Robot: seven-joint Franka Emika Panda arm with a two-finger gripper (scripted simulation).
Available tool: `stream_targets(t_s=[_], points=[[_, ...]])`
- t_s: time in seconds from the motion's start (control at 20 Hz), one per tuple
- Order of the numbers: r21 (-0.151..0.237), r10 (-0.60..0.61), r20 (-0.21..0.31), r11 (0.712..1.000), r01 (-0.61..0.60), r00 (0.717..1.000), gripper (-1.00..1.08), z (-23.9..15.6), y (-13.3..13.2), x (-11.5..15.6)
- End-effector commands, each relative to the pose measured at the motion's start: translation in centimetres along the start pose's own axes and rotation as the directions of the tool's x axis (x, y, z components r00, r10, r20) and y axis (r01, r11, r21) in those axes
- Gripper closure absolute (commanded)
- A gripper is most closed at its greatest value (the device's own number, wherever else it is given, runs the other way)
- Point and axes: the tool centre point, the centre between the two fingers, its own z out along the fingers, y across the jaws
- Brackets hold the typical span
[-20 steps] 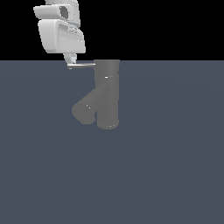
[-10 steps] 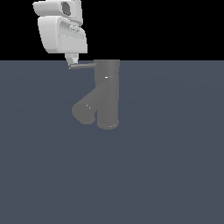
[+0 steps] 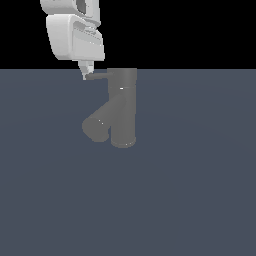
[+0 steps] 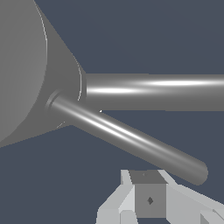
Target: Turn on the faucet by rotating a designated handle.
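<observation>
The faucet (image 3: 123,107) is a dark grey upright cylinder standing on the flat floor, with a thick spout (image 3: 97,125) angling down toward the exterior view's left. The handle (image 3: 97,76), a thin rod, sticks out from the cylinder's top toward the exterior view's left. My gripper (image 3: 87,71) hangs from above with its fingertips against the handle's free end. In the wrist view the handle (image 4: 131,138) runs from the faucet (image 4: 22,65) toward my gripper (image 4: 148,197), whose fingers are together with nothing between them. The spout (image 4: 157,92) lies behind the rod.
A plain dark blue-grey floor (image 3: 190,200) spreads around the faucet. My white arm's wrist (image 3: 72,35) stands above the handle's end.
My gripper has shifted slightly toward the exterior view's right, staying at the handle's tip. The handle looks a little shorter from the exterior view.
</observation>
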Motion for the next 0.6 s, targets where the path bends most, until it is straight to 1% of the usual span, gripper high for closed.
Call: stream_targets(t_s=[0.0,0.4,0.45,0.5,0.55], points=[[-0.007,0.008,-0.004,1.0,-0.008,1.0,1.08,0.0,0.7,1.1],[-0.009,0.008,-0.004,1.0,-0.008,1.0,1.08,0.0,2.4,2.9],[-0.009,0.008,-0.004,1.0,-0.008,1.0,1.08,0.0,2.4,2.9],[-0.003,-0.005,-0.004,1.0,0.005,1.0,1.08,0.0,2.2,1.9],[-0.003,-0.004,-0.004,1.0,0.004,1.0,1.08,0.0,2.2,2.5]])
